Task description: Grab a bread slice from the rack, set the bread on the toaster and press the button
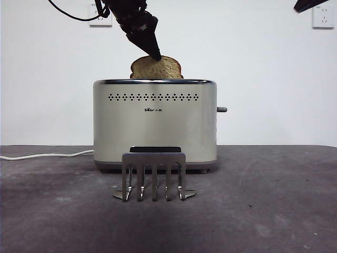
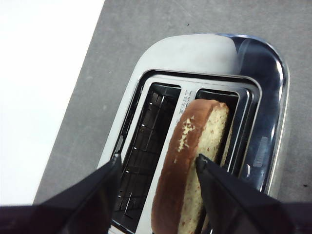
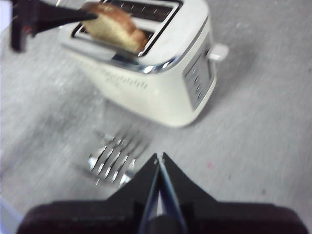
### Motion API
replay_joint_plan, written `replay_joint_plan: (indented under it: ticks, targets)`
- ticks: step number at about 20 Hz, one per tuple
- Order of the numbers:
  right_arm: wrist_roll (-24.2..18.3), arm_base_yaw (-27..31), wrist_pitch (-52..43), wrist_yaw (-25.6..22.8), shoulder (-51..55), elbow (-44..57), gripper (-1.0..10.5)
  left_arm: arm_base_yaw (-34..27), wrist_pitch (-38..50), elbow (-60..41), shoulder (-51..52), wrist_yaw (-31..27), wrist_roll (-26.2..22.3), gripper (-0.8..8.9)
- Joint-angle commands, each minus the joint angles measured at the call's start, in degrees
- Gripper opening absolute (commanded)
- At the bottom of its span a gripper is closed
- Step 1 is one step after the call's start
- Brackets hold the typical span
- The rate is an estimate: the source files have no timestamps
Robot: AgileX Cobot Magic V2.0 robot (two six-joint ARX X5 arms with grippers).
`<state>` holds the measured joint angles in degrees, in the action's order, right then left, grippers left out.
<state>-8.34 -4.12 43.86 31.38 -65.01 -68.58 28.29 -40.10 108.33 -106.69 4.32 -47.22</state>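
Note:
The slice of bread [image 1: 156, 68] stands in the toaster [image 1: 155, 126], and only its domed top shows above the chrome rim. In the left wrist view the slice of bread [image 2: 187, 175] sits in one slot of the toaster [image 2: 253, 58], the other slot bare. My left gripper [image 2: 158, 158] hangs open over it, one jaw close against the slice. From the front, the left gripper [image 1: 156, 55] has its tip at the crust. The button [image 1: 222, 109] sticks out of the toaster's right side. The rack [image 1: 154, 176] stands in front. My right gripper [image 3: 159, 157] is shut, high up, well to the right of the rack [image 3: 113, 158].
A white cord [image 1: 42, 155] runs from the toaster's left along the table. The right arm shows only as a black tip [image 1: 310, 4] at the top right corner. The wall stands close behind the toaster.

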Motion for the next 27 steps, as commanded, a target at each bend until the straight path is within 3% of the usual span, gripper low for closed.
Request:
replay_joint_plan:
  ticks: [1,7,9,11,16,27]
  targets:
    - [1.29,-0.09,-3.76,0.15,-2.40,0.02,-0.1,0.07,1.25,-0.17,0.85,-0.33,3.98,2.62]
    - [8.22,-0.09,-18.58,0.31,-10.75,0.02,-0.1,0.07,0.59,-0.17,7.78,-1.38,12.70,2.62]
    - [11.21,-0.09,-23.93,3.34,-14.32,0.02,-0.1,0.07,-0.55,-0.17,11.41,-1.31,16.46,2.61]
    - [15.76,-0.09,-30.64,7.50,-18.32,0.02,-0.1,0.11,-2.45,-0.17,15.28,-1.27,20.00,2.61]
    - [27.08,-0.13,-45.99,10.73,-28.37,-0.44,-0.1,0.28,-7.10,-0.17,23.69,-0.79,27.12,2.61]
    - [28.92,-1.22,-48.06,10.69,-42.42,-9.60,-0.1,0.28,-13.20,-0.17,30.75,3.61,29.77,2.60]
